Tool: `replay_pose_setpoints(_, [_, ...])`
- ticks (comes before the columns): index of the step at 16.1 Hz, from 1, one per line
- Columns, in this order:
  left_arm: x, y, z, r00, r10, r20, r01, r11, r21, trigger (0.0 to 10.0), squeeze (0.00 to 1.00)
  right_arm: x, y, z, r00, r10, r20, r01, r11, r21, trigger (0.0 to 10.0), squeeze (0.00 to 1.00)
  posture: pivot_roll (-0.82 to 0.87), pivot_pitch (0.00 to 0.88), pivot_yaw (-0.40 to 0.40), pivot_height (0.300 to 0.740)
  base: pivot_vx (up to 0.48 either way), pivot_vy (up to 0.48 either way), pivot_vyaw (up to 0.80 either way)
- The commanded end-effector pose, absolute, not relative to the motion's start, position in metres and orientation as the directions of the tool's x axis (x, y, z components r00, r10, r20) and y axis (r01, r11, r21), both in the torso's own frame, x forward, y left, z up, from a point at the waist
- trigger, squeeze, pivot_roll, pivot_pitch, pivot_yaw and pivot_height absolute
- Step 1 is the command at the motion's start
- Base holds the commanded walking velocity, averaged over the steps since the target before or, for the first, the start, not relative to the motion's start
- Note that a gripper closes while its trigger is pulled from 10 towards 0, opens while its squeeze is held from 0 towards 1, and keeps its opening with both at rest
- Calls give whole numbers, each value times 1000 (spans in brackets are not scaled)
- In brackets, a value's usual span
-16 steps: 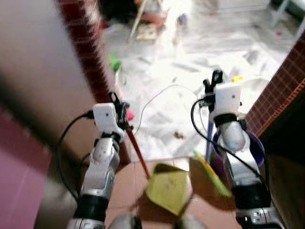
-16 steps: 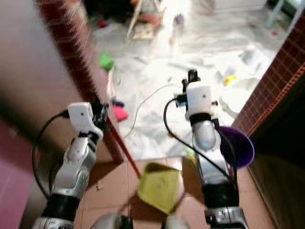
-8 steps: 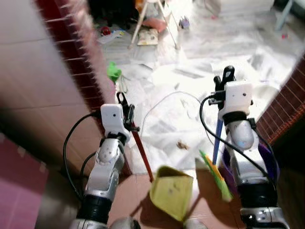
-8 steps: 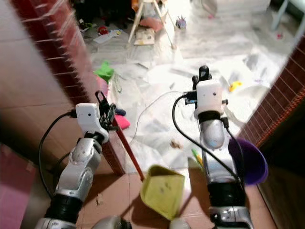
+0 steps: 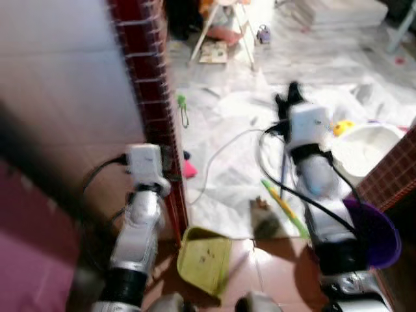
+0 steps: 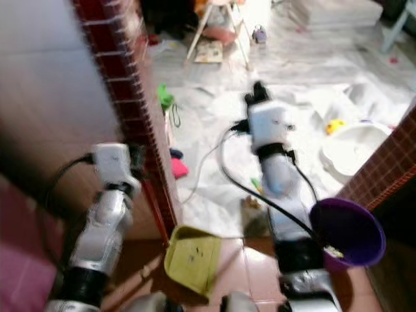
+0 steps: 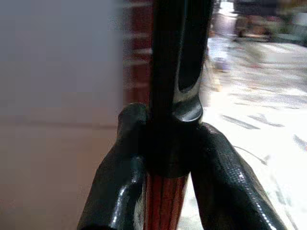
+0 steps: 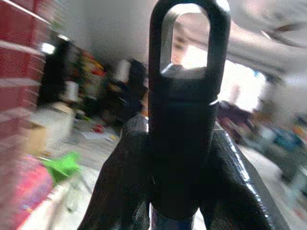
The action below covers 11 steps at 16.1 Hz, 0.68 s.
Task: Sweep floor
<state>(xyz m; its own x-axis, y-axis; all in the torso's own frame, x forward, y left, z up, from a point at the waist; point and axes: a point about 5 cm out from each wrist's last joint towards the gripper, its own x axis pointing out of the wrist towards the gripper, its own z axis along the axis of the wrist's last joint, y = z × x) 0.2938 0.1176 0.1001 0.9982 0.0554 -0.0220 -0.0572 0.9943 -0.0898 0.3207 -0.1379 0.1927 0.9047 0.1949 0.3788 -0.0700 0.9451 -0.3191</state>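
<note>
The red brick pillar [image 5: 153, 97] stands just beside the yellow-green dustpan [image 5: 205, 259] and could snag it, whose red handle the left gripper [image 7: 165, 163] clamps, while the right gripper [image 8: 180, 158] clamps the broom [image 5: 285, 207] near 1 debris clump [image 5: 262, 205].

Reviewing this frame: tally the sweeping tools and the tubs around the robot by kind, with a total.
dustpan: 1
broom: 1
tubs: 2 (purple tub, white tub)
Total: 4
</note>
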Motion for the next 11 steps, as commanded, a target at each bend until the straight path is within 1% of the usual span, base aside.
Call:
replay_pose_setpoints(1, [294, 111, 107, 998, 67, 16, -65, 992, -105, 10000, 0, 318, -137, 214, 854, 224, 469, -64, 941, -333, 10000, 0, -114, 0, 47, 740, 0, 0, 0])
replay_pose_setpoints(3, [295, 111, 104, 997, 78, -8, -78, 991, -111, 10000, 0, 319, -136, 215, 843, 240, 482, -57, 930, -363, 10000, 0, -110, 0, 46, 740, 0, 0, 0])
replay_pose_setpoints(7, [296, 108, 105, 999, 44, -1, -44, 994, -102, 10000, 0, 319, -132, 214, 833, 267, 486, -72, 921, -382, 10000, 0, -108, 0, 51, 740, 0, 0, 0])
replay_pose_setpoints(8, [296, 108, 105, 999, 42, -3, -42, 993, -109, 10000, 0, 318, -132, 214, 831, 270, 487, -74, 920, -384, 10000, 0, -107, 0, 51, 740, 0, -240, 0])
replay_pose_setpoints(10, [296, 108, 106, 999, 44, -2, -44, 993, -107, 10000, 0, 316, -130, 212, 824, 283, 491, -79, 916, -394, 10000, 0, -106, 0, 53, 740, 0, -416, 0])
replay_pose_setpoints(11, [296, 109, 106, 999, 54, -4, -54, 993, -108, 10000, 0, 311, -128, 210, 811, 320, 489, -125, 912, -391, 10000, 0, -106, 0, 58, 740, 0, -480, 0])
